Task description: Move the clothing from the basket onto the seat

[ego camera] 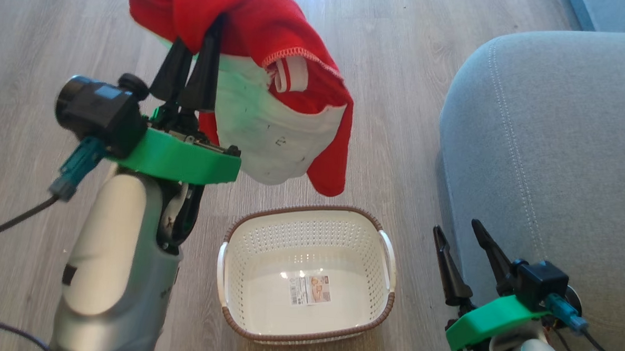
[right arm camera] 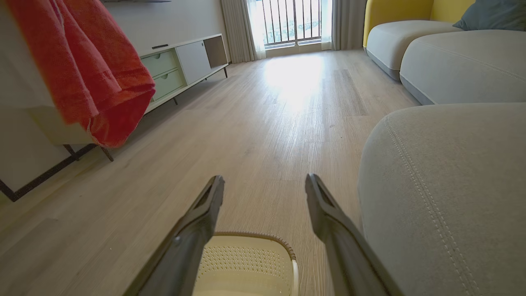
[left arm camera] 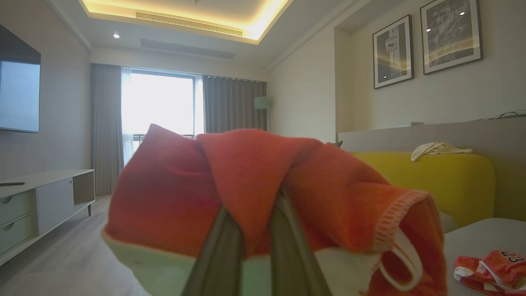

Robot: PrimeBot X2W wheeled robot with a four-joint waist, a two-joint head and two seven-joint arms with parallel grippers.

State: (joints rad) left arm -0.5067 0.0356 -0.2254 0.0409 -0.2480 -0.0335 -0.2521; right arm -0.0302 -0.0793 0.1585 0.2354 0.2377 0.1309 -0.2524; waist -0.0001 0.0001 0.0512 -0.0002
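Left pincer (ego camera: 200,38), lifted well clear of the basket (ego camera: 299,233), is clamped on a red garment (ego camera: 292,42) with a white inner side; the basket stands on the wooden floor (ego camera: 400,95) just beside the grey seat (ego camera: 556,154). Right pincer (ego camera: 457,225) is spread wide and empty, low between basket and seat; a crumpled red jersey (left arm camera: 489,267) lies on a grey cushion (left arm camera: 472,238).
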